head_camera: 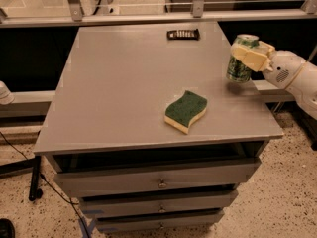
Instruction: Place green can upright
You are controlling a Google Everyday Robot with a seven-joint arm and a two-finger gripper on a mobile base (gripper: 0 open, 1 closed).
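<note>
The green can (pixel 239 66), green-and-white label with a silver top, is held upright at the right edge of the grey table (pixel 129 88). My gripper (pixel 250 55) comes in from the right on a white arm. Its cream fingers (pixel 249 57) are closed around the can's upper part. The can's base is at or just above the tabletop; I cannot tell if it touches.
A green-topped yellow sponge (pixel 185 111) lies near the table's front centre-right. A small black remote-like object (pixel 183 34) lies at the back edge. Drawers (pixel 158 182) sit under the tabletop. A rail and frame run behind the table.
</note>
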